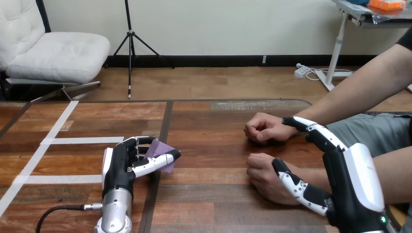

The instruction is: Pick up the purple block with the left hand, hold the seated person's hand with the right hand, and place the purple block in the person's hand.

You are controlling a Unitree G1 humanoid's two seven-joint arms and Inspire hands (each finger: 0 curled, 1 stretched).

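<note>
My left hand (127, 162) sits at the lower left of the tabletop (209, 204) with its fingers (140, 141) curled round the purple block (159, 148) and its thumb (158, 163) closed across the block's near side, so the block is clamped between them, one purple corner poking out below the thumb. The block and my fingertips sit right over the dark seam (166, 121) that runs down the middle of the tabletop. My right hand (360, 177) comes in from the lower right, fingers straight and spread wide apart, gripping nothing. Its long fingers (313, 130) reach up beside the wrist of the person's farther hand (265, 128), while its thumb (297, 187) lies along the wrist side of the person's nearer hand (265, 177); I cannot quite tell from here whether the thumb is touching or just beside it. Both of the person's hands rest on the tabletop as loose fists, one behind the other. Between the block and the nearer fist lies a bare stretch of wood. To my left run white tape lines (82, 141), and the far edge of the tabletop is a short way beyond the farther fist.
</note>
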